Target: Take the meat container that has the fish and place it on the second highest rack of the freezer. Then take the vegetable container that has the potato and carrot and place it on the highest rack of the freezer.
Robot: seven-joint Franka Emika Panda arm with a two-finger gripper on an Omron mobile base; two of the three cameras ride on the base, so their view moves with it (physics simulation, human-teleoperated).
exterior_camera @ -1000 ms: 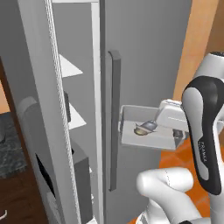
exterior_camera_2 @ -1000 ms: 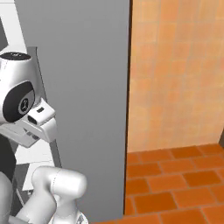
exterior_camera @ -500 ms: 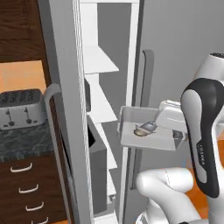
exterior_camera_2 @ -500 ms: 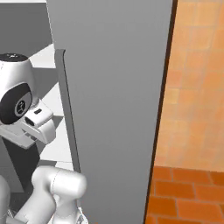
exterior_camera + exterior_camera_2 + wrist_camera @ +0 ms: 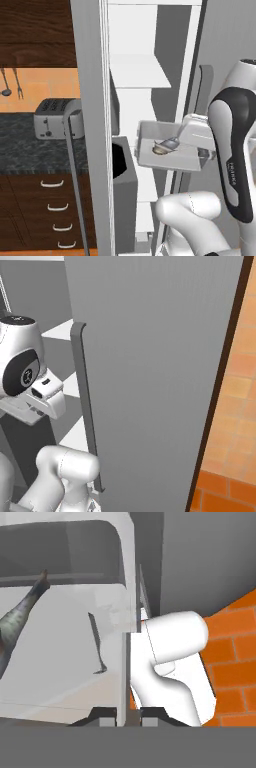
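One clear, shallow plastic meat container (image 5: 167, 150) with the small silvery-grey fish (image 5: 165, 146) hung before the open light-grey freezer (image 5: 150, 75), its rim pinched by the closed gripper (image 5: 128, 714). It had to stay level while sliding onto the second-highest white shelf (image 5: 137, 70).

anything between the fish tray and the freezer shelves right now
Nothing visible blocks it. The hand is shut on the wall of the fish tray, held in front of the open freezer. Its white shelves lie just beyond the tray, and the door stands aside to the left.
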